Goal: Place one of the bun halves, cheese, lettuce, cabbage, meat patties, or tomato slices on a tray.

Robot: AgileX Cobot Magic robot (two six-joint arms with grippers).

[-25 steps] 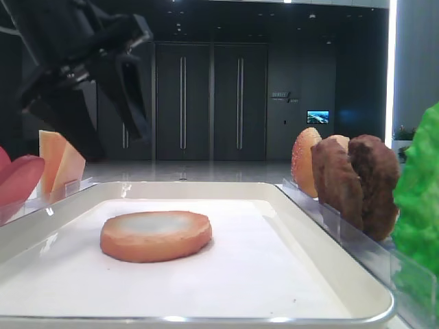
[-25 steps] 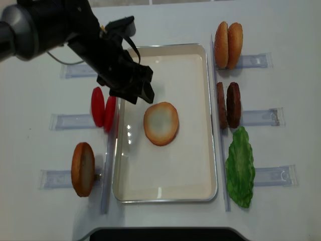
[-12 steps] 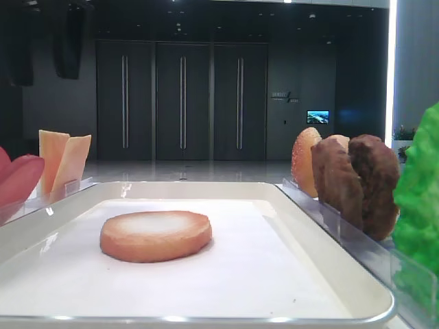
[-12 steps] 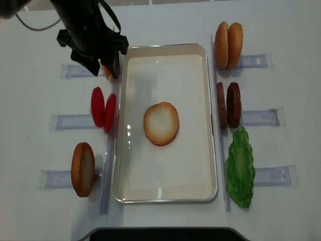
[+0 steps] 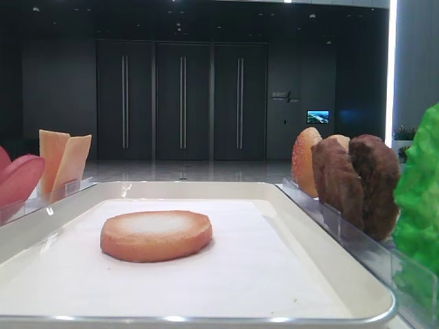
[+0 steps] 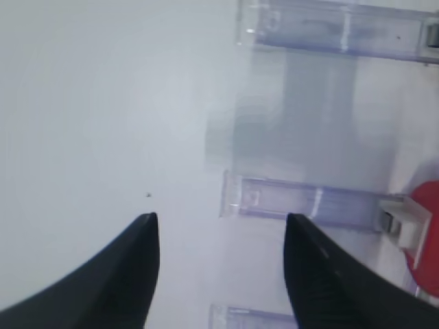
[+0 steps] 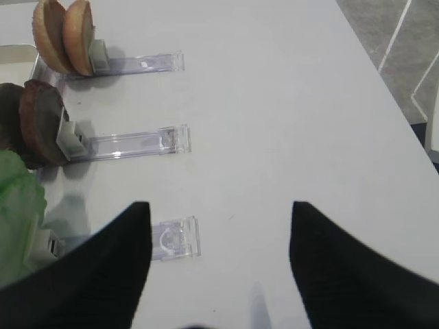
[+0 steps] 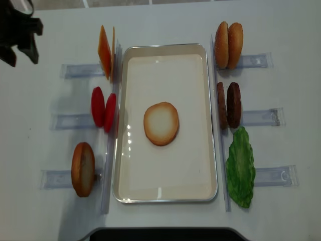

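Lying flat on tray (image 8: pixel 210 120), bun half (image 8: pixel 161 123), both arms' fingers (image 6: pixel 219 274) (image 7: pixel 219 253) spread, empty, no legible writing

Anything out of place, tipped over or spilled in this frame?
Nothing stands out. One bun half lies flat, cut face up, near the middle of the tray. The cheese, tomato slices, meat patties and lettuce sit in their holders beside it.

You find no text you can read here. Above the speckled bun (image 5: pixel 305 162), a small pale sign (image 5: pixel 283 96) on the dark back wall (image 5: pixel 206 96) carries lettering too small to make out; the lit screen (image 5: pixel 317 117) beside it shows only a picture.
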